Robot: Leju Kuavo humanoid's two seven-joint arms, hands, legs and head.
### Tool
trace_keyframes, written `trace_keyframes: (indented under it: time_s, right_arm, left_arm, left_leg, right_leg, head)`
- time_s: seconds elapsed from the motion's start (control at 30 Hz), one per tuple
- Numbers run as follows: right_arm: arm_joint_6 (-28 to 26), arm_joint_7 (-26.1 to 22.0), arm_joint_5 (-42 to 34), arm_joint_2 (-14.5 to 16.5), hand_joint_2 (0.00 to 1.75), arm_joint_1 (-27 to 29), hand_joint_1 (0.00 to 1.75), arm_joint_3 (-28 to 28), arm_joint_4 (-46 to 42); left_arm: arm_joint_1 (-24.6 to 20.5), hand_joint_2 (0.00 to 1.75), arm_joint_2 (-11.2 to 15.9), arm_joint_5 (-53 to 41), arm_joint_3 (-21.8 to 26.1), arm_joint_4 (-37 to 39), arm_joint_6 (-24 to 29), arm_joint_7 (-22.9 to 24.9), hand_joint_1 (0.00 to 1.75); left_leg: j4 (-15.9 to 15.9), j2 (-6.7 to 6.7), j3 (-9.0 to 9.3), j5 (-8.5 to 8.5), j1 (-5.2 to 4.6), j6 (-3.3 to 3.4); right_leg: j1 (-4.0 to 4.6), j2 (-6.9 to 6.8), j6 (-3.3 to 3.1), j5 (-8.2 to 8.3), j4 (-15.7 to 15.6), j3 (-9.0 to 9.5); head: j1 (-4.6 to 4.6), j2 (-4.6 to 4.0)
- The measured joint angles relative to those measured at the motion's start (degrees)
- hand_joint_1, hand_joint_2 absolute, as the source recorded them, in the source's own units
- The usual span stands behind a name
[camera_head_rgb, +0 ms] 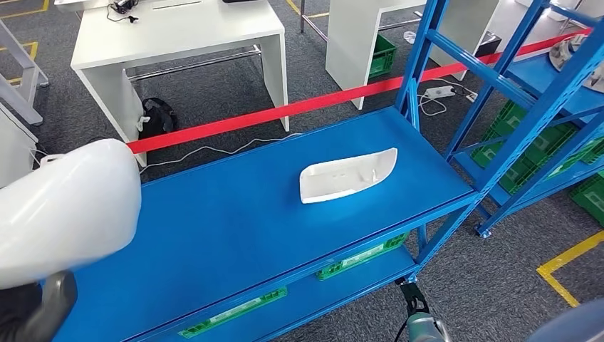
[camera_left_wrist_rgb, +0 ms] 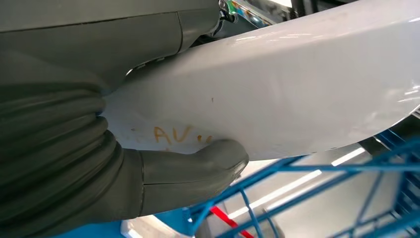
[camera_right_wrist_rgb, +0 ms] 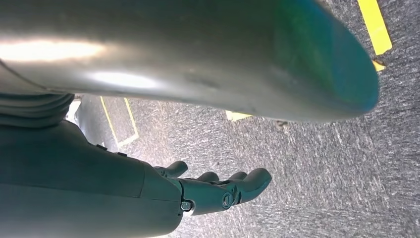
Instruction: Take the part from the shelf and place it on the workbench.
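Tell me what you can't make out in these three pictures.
- Left hand: in the left wrist view the white part it holds hides its fingers.
- White part, head view: cut off by the picture's left edge.
- Orange writing on the part: partly covered by the thumb, unreadable.
- Green crates under the blue shelf: mostly hidden by the shelf board.

Part (camera_head_rgb: 347,176) on shelf (camera_head_rgb: 214,235); table (camera_head_rgb: 178,35) behind.

The right robot hand (camera_right_wrist_rgb: 218,191) hangs over grey carpet (camera_right_wrist_rgb: 317,168), its dark fingers (camera_right_wrist_rgb: 255,179) slightly curled and apart, holding nothing. Yellow floor tape (camera_right_wrist_rgb: 375,27) runs across the carpet, and a thinner yellow line (camera_right_wrist_rgb: 130,119) marks the floor beyond the hand.
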Motion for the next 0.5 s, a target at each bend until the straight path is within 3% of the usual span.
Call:
trace_keyframes:
  time_s: [0.07, 0.13, 0.23, 0.27, 0.3, 0.33, 0.43, 0.5]
  right_arm:
    - [0.1, 0.0, 0.2, 0.1, 0.00, 0.0, 0.00, 0.0, 0.0]
    - [0.1, 0.0, 0.5, 0.2, 0.00, 0.0, 0.00, 0.0, 0.0]
    - [0.0, 0.0, 1.0, 0.2, 0.00, -0.1, 0.00, 0.0, 0.0]
    - [0.0, 0.1, 1.0, 0.2, 0.00, -0.1, 0.00, 0.0, 0.0]
    - [0.0, 0.1, 1.1, 0.1, 0.00, 0.0, 0.00, 0.0, 0.0]
    - [-0.1, 0.1, 1.2, 0.1, 0.00, 0.0, 0.00, 0.0, 0.0]
    - [-0.1, 0.0, 1.6, -0.1, 0.00, -0.2, 0.00, 0.0, 0.0]
    - [0.0, 0.0, 1.7, -0.1, 0.00, -0.4, 0.00, 0.0, 0.0]
  left_arm:
    - [0.5, 1.75, 0.2, 0.2, -0.1, -1.3, -0.6, -0.1, 1.75]
    - [0.9, 1.75, 0.3, 0.2, -0.1, -2.3, -0.8, -0.2, 1.75]
    - [2.2, 1.75, 0.5, 0.0, -0.1, -3.1, -0.9, -0.3, 1.75]
    - [2.7, 1.75, 0.7, -0.2, -0.1, -3.2, -0.9, -0.2, 1.75]
    - [3.3, 1.75, 0.8, -0.4, -0.1, -3.3, -0.9, -0.2, 1.75]
    - [3.8, 1.75, 0.9, -0.7, -0.1, -3.4, -0.8, -0.1, 1.75]
    - [5.3, 1.75, 1.4, -1.1, 0.0, -3.9, -0.4, 0.0, 1.75]
    - [6.0, 1.75, 1.8, -1.2, 0.1, -4.3, -0.2, 0.0, 1.75]
  left_leg:
    - [-0.6, 0.09, 0.39, 0.52, 0.22, 0.34]
    - [-1.8, 0.30, 0.93, 1.40, 0.64, 0.79]
    - [-2.1, 0.60, 0.73, 1.83, 0.84, 1.11]
    - [-1.9, 0.66, 0.45, 1.86, 0.87, 1.06]
    - [-1.7, 0.70, 0.10, 1.92, 0.94, 0.96]
    - [-1.3, 0.71, -0.33, 2.01, 1.06, 0.79]
    - [0.1, 0.57, -1.64, 2.25, 1.34, -0.19]
    - [0.7, 0.39, -1.99, 2.33, 1.21, -0.98]
  right_leg:
    - [0.02, 0.03, 0.36, 0.00, -0.1, 0.27]
    - [0.23, 0.01, 0.61, -1.80, 1.6, -0.15]
    - [0.30, -0.05, 0.93, -7.84, 11.0, -3.66]
    - [0.23, -0.05, 1.09, -8.81, 13.6, -4.44]
    - [0.12, -0.06, 1.25, -8.64, 14.0, -4.24]
    - [-0.03, -0.08, 1.42, -7.52, 12.2, -2.93]
    - [-0.27, -0.04, 1.69, -4.06, 2.6, 2.96]
    - [-0.13, 0.11, 0.82, -3.70, 1.4, 3.41]
  head:
    - [0.00, 0.00]
    - [0.12, 0.00]
    - [0.34, 0.00]
    - [0.37, 0.00]
    - [0.36, 0.00]
    - [0.37, 0.00]
    - [0.54, 0.00]
    - [0.67, 0.00]
